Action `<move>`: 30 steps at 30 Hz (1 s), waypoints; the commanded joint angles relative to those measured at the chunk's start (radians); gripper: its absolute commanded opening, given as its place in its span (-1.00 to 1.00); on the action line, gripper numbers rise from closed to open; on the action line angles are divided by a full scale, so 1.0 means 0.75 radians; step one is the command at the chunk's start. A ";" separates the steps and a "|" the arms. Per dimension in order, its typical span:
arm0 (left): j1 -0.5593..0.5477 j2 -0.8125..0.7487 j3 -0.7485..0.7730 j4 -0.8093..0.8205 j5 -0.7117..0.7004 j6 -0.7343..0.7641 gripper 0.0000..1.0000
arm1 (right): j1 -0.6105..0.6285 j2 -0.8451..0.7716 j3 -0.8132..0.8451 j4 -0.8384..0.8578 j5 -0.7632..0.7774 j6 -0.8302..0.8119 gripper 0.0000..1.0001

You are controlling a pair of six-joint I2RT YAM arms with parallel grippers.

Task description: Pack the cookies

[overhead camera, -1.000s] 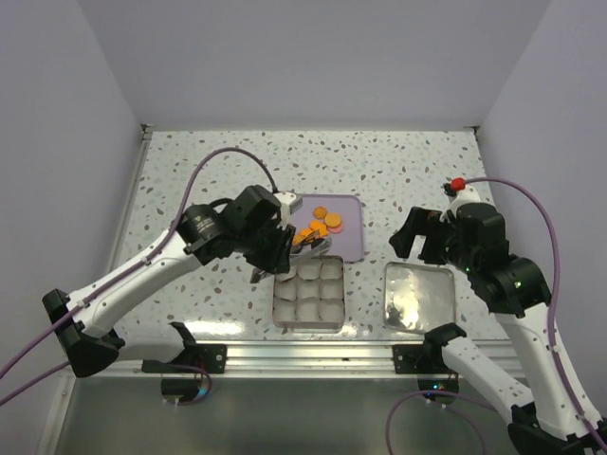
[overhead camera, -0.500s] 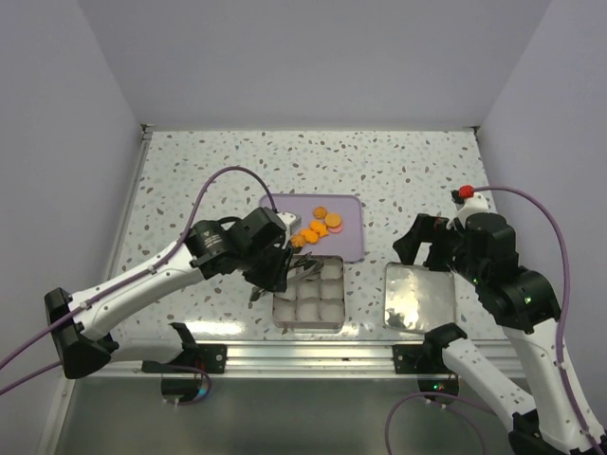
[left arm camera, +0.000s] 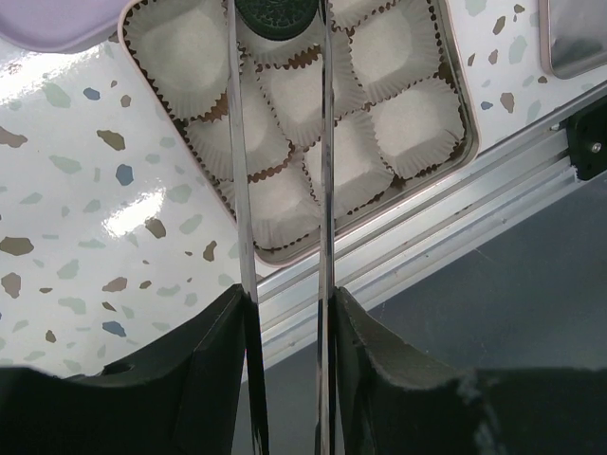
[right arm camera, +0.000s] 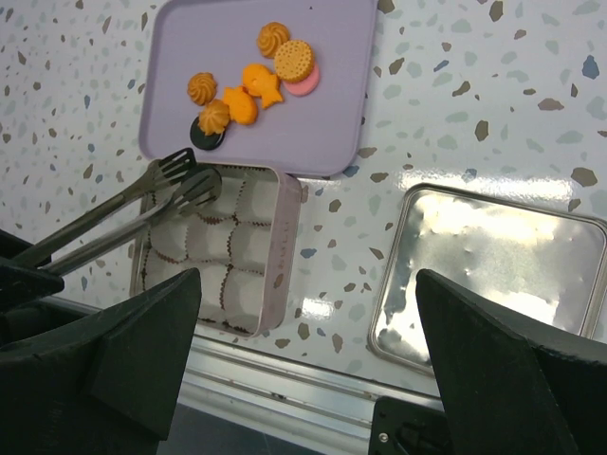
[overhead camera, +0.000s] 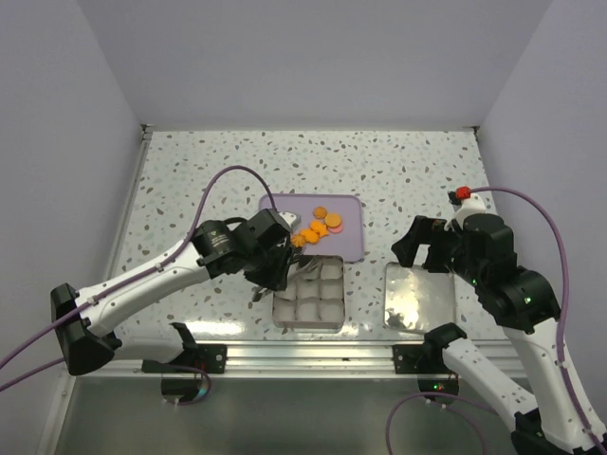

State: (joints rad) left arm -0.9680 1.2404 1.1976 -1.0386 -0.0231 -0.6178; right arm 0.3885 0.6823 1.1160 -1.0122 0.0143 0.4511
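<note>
Small round cookies (right arm camera: 248, 90), mostly orange, clustered on lavender rectangular tray (right arm camera: 322, 114) just beside pink square tin (right arm camera: 285, 246) of white crinkled paper cups (left arm camera: 398, 123), one dark cookie (left arm camera: 277, 14) between thin metal tongs (left arm camera: 242, 190) over the cups; left arm's jaws clenched on tongs, right arm's jaws released wide.

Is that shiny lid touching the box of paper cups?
Apart. The right wrist view shows a strip of speckled table between the lid and the box.

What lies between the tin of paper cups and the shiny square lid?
Nothing: only bare speckled table separates the tin and the lid, seen clearly in the right wrist view.
</note>
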 commanded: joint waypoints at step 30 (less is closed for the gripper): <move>0.147 0.111 0.307 -0.115 -0.241 -0.031 -0.01 | 0.018 0.002 -0.024 0.014 0.042 -0.014 0.97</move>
State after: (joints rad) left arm -0.9184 1.3148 1.3941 -1.1057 -0.1551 -0.6209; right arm 0.3985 0.6823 1.1042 -1.0115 0.0364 0.4484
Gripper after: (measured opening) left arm 0.501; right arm 0.986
